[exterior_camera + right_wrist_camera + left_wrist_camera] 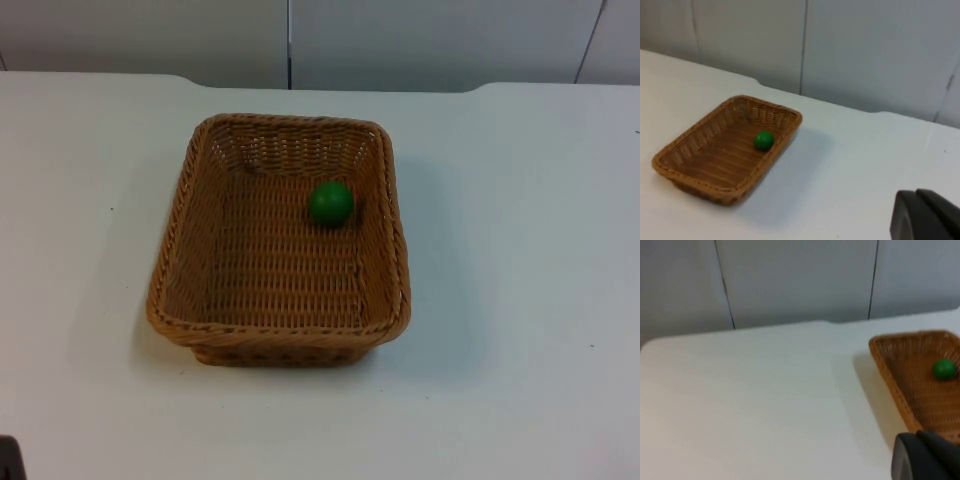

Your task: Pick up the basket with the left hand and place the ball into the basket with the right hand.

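Left tool [927,456]: one matte black fingertip visible, blocky, rounded corners, lighter grey sheen on its near face. Right tool [925,215]: same matte black plastic fingertip, blocky with rounded edges, a seam between two parts. No markings or screws discernible.

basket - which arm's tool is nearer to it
Left. The left tool's fingertip sits just off the basket rim, while the right tool's fingertip is well clear of it across bare table.
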Tool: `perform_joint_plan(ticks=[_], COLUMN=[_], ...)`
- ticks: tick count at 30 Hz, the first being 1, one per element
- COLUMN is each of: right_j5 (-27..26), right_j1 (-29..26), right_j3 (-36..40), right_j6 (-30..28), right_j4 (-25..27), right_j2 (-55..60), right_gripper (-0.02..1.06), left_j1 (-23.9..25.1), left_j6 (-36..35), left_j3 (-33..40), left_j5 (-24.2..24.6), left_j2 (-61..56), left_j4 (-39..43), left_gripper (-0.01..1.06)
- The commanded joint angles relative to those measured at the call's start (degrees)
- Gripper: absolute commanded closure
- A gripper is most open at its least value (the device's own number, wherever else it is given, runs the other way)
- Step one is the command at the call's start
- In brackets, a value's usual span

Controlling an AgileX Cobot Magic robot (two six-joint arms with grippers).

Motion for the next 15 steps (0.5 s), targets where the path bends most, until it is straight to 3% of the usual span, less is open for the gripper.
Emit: perform_joint_plan(ticks=[1, 6, 15], right_j5=[-1.1, -1.1, 0.1], right_j1=[-0.2, 0.0, 0.0], right_j3=[2.4, 4.4, 7.8], right_j6=[2.4, 5.6, 6.7], right_j4=[-2.2, -2.9, -2.9], right_j2=[-0.4, -0.4, -0.4], right_gripper=[1.05, 1.05, 1.05], left_j1=[-0.3, -0.3, -0.3], left_j6=[-0.6, -0.6, -0.4], left_j3=[2.7, 10.0, 12.3], left_j5=[-1.2, -3.7, -5.0], left_j2=[-0.1, -0.1, -0.1], left_j4=[0.7, 0.4, 0.4], left_gripper=[1.05, 1.05, 1.05])
